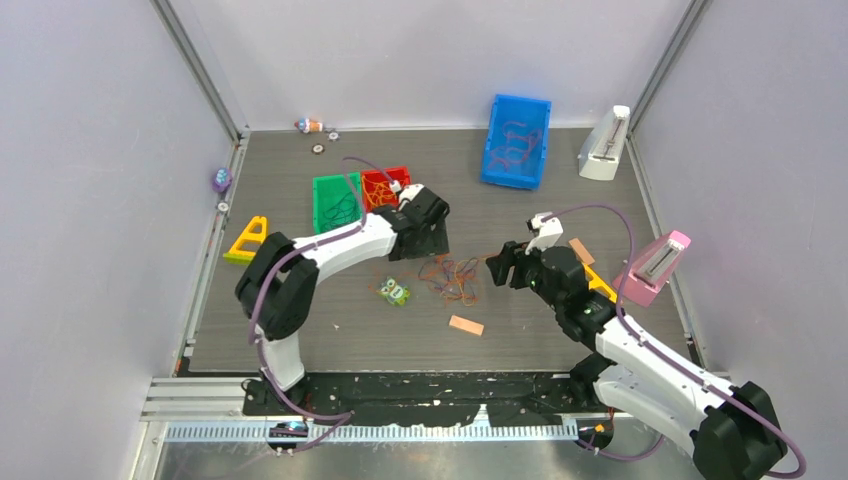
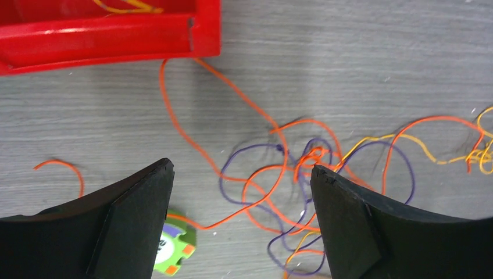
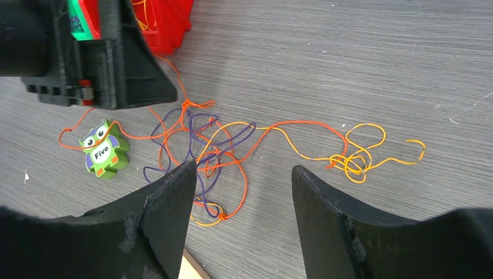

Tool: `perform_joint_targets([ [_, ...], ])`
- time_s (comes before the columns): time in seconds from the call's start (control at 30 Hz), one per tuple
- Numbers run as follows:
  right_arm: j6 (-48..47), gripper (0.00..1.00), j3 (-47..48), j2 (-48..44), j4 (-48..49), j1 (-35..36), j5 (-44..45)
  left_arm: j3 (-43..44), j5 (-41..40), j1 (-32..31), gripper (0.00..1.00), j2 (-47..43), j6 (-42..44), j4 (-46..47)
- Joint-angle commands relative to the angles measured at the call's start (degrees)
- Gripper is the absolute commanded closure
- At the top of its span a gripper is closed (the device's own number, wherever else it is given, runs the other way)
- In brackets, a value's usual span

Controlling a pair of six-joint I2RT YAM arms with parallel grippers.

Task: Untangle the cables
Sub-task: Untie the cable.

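Observation:
A tangle of thin orange, red and purple cables lies on the grey table between the two arms. In the left wrist view the cables spread under and between the jaws. In the right wrist view the cables lie in front of the jaws, with a yellow-orange knot to the right. My left gripper is open and empty just left of the tangle, above it. My right gripper is open and empty just right of it.
A green owl puzzle piece lies left of the tangle. A red bin and green bin with strands sit behind the left arm. A blue bin is at the back. A tan block, yellow wedge and pink metronome are nearby.

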Motion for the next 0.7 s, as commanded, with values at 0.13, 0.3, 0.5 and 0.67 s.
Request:
perform_joint_targets([
  [0.13, -1.16, 0.34, -0.93, -3.7, 3.16, -0.26, 1.85, 7.67, -5.97, -1.4, 0.35, 7.44, -4.69, -3.49],
  [0.3, -1.15, 0.35, -1.19, -4.0, 3.23, -0.25, 1.68, 6.38, -8.03, -0.8, 1.0, 7.87, -4.72, -2.33],
  [0.5, -0.7, 0.31, -1.11, -1.85, 3.8, -0.25, -0.54, 4.09, -12.33, -0.5, 1.0, -0.12, 2.2, -1.03],
  [0.67, -0.78, 0.06, 2.03, 3.83, 3.7, -0.26, -9.2, -3.33, -12.05, -0.46, 1.0, -13.43, 8.79, 7.08],
])
